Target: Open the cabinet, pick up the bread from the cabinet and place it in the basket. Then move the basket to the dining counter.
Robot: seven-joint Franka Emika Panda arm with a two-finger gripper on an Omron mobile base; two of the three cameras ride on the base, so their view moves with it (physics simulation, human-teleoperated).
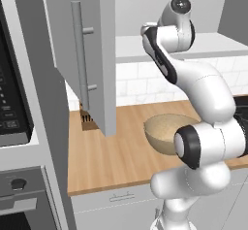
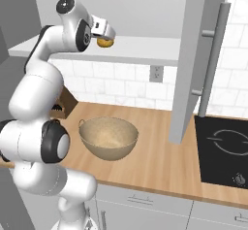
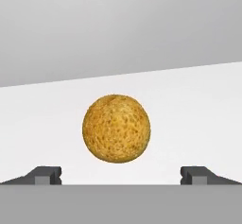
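The cabinet stands open, its left door and right door swung out over the worktop. The bread, a round golden-brown bun, rests on the cabinet's pale shelf; the right base view shows the bread just under the hand. My gripper is open and points straight at the bun, with its fingertips spread wide on either side and short of it, touching nothing. The tan woven basket sits empty on the wooden worktop below, and the basket is partly hidden by my arm.
A knife block stands at the back of the worktop. A black cooktop lies to the right. Built-in oven panels fill the tall unit at the left. The open doors hang well above the worktop.
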